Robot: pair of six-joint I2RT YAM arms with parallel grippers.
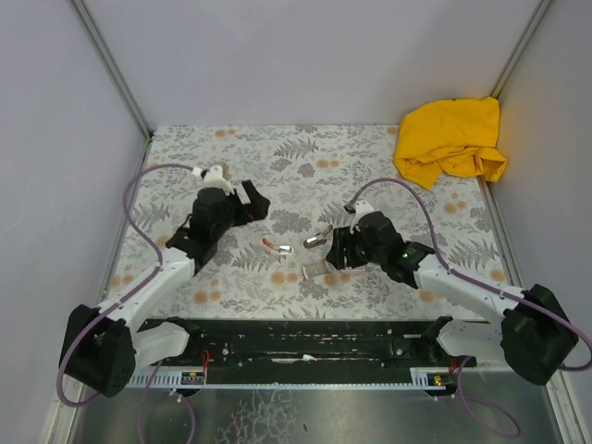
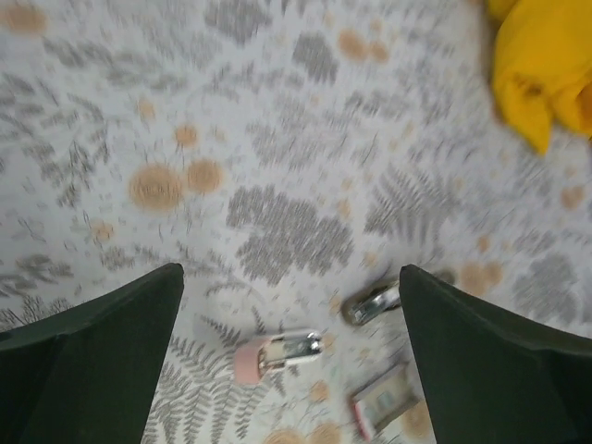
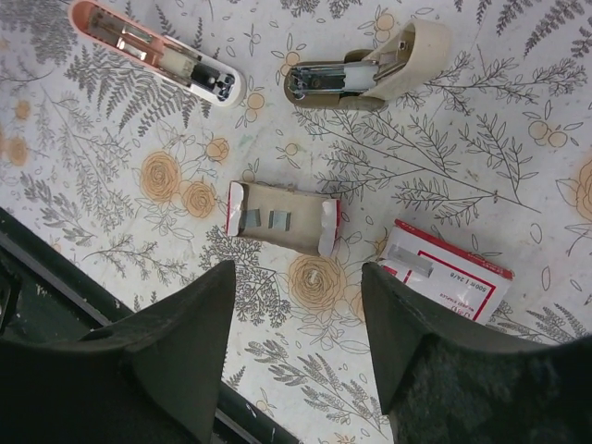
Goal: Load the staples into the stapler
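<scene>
Two tiny staples (image 3: pixel 278 220) strips in box tray (image 3: pixel 301 227); stapler (image 3: pixel 361 74) at tray's 12 o'clock. Light, brittle, slippery, so prob. pinch long edges. Spread, empty: left gripper (image 2: pixel 291 273), right gripper (image 3: pixel 296 277).

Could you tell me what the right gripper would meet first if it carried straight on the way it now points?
Probably the open cardboard tray of staples, just ahead of the right gripper; depth is unclear, so it might touch the tablecloth first.
</scene>
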